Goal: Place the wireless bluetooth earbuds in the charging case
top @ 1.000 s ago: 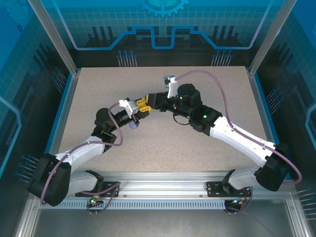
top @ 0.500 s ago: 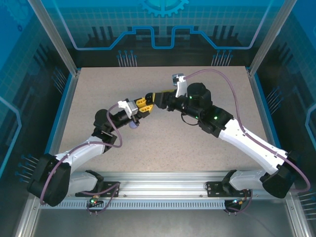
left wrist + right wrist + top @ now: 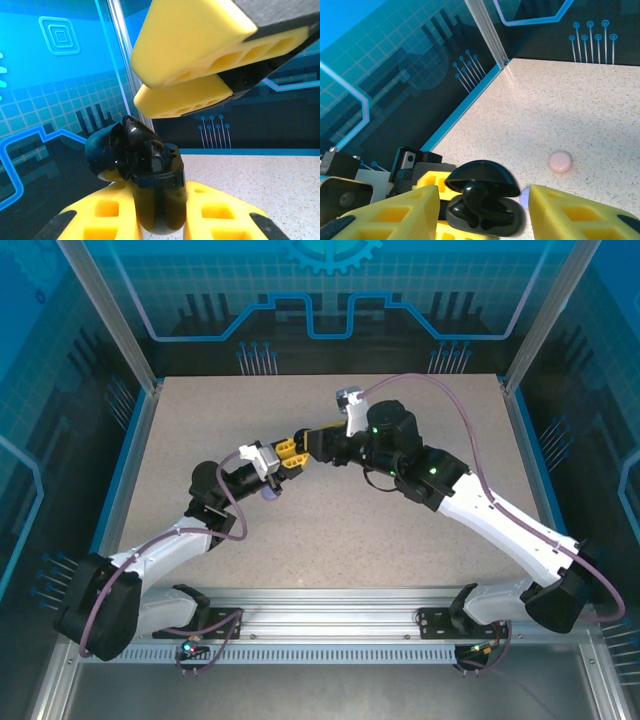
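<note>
Overhead, the left arm reaches from its base with the elbow bent outward. The right arm stretches in a long white span, its wrist turned back toward its partner. The left gripper [image 3: 291, 454] and right gripper [image 3: 303, 440] meet nose to nose above the speckled beige table [image 3: 420, 540]. What sits between the yellow tips is too small to tell at this height.

From the left wrist, the two blocky yellow fingers with hollow cells are clamped on a glossy black charging case [image 3: 160, 210], held upright. Its domed lid [image 3: 107, 150] is tipped back to the left of the case body. A black earbud [image 3: 154, 152], smooth and shiny, stands in the mouth of the case with its rounded head above the rim. Whether it is fully seated I cannot tell. Just above the case hang the right gripper's wedge-shaped foam-yellow fingers, clear of it.

From the right wrist, that gripper's own fingers stand well apart on either side of the case, touching neither it nor the earbud — an open, empty pincer. The lid arches over the earbud's bulb. Just right of the case peeps a small lavender object [image 3: 523, 196]. Farther right and beyond the case, a pale pink round case [image 3: 560, 161] lies flat on the table, matte and pebble-like.
</note>
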You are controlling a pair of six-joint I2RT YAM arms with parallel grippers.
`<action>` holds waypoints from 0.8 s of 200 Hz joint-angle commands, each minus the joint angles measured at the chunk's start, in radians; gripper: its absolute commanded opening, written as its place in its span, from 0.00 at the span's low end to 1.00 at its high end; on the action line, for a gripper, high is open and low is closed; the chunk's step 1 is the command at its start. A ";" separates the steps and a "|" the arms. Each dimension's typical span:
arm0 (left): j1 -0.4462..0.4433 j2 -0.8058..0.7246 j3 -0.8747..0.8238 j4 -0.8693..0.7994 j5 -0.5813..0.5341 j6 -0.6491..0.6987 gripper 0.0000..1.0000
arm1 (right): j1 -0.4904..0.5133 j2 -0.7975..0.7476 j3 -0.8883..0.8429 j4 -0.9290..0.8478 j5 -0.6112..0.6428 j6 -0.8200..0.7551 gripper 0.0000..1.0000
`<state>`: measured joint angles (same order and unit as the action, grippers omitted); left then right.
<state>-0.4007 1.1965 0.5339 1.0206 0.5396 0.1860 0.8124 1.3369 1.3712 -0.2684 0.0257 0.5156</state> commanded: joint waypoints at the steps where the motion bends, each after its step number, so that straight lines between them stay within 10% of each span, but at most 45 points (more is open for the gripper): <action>1: -0.007 -0.024 0.006 0.007 0.025 0.021 0.00 | 0.020 0.025 0.056 -0.040 0.024 -0.041 0.49; 160: -0.006 -0.046 0.021 -0.007 0.019 0.032 0.00 | 0.119 0.170 0.218 -0.211 0.191 -0.121 0.31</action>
<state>-0.3958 1.1843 0.5339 0.9897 0.5232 0.1864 0.8810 1.4685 1.5475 -0.4206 0.1757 0.4313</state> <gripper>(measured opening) 0.213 0.300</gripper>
